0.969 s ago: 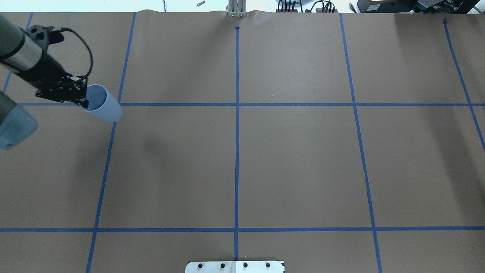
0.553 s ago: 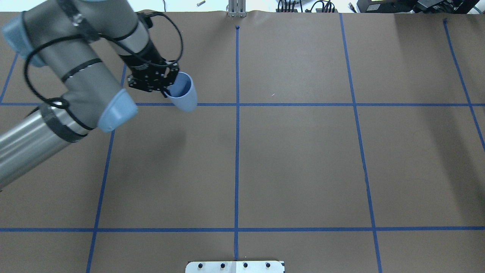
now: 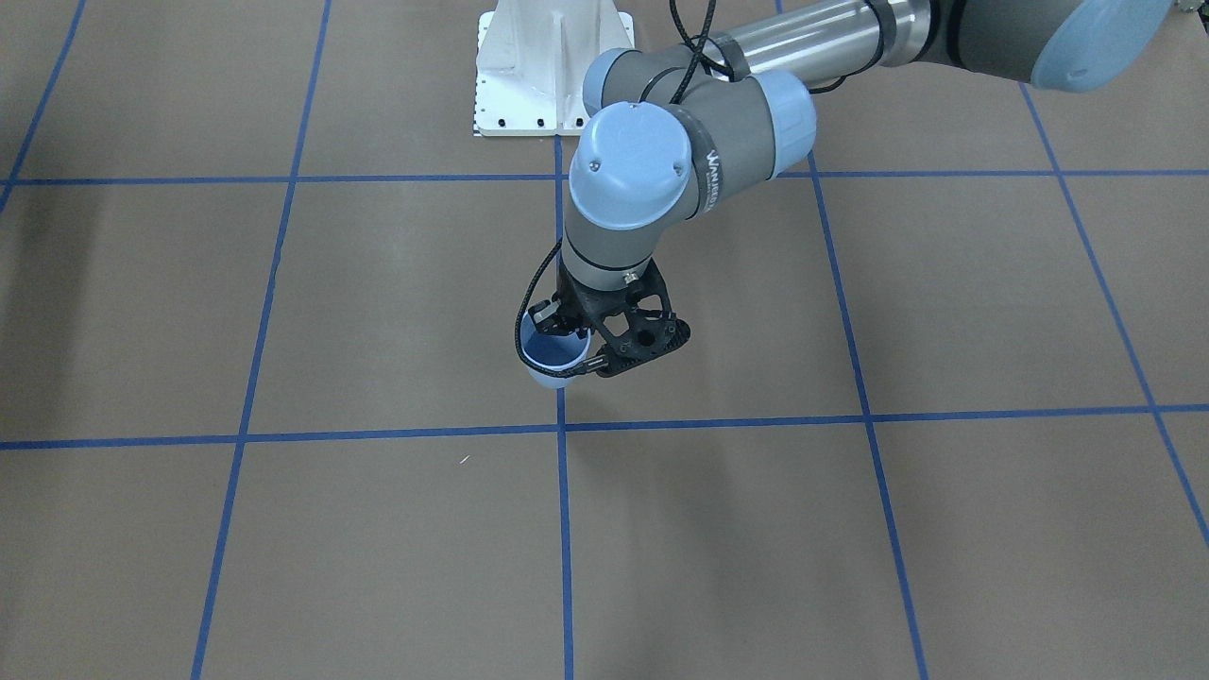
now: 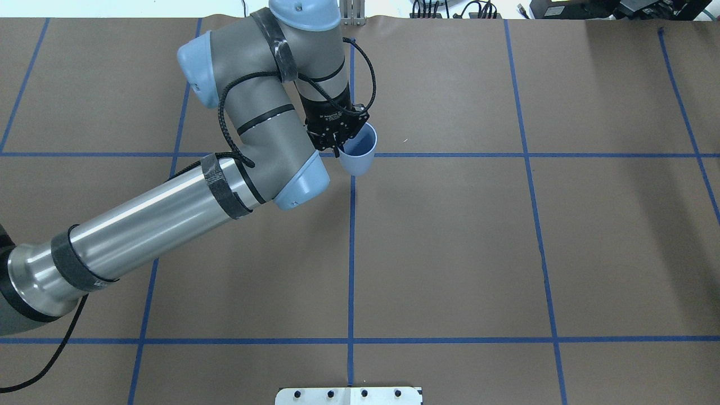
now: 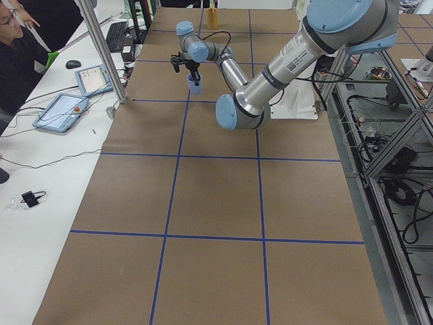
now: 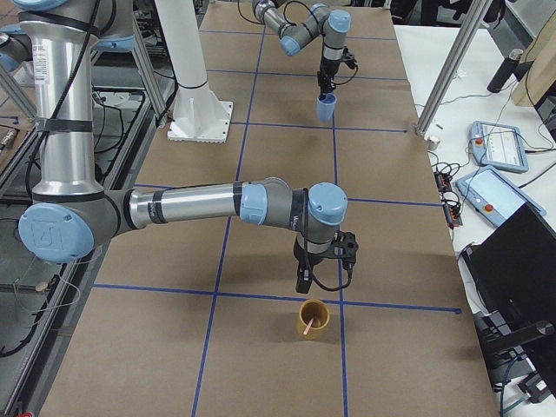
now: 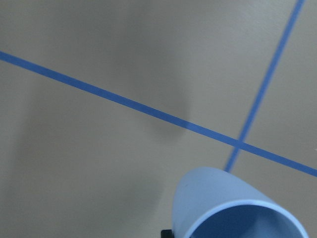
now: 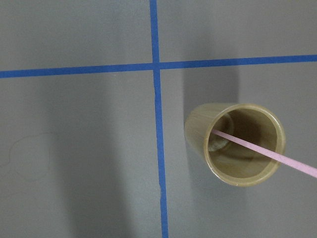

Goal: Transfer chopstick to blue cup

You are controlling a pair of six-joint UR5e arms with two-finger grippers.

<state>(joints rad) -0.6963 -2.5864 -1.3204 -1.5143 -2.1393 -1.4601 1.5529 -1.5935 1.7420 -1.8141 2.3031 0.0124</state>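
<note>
One chopstick (image 8: 262, 151), thin and pink, leans inside the tan cup (image 8: 195, 129). Its long axis is slanted. In the right wrist view the lower tip rests on the tan cup's floor, and the shaft rises across the mouth, passes over the rim and runs out at the frame's right edge. The upper end points up and away from the tan cup.

The right gripper (image 6: 306, 282) hangs just beside and above the tan cup, fingers pointing down. Only the side view shows it, so I cannot tell how wide its jaws stand.

Well apart from the tan cup, toward the other end of the table, the left gripper (image 4: 339, 149) is pinched tight on the blue cup (image 4: 358, 153). One finger is inside the rim and one outside. The blue cup is mouth-up and holds nothing.
</note>
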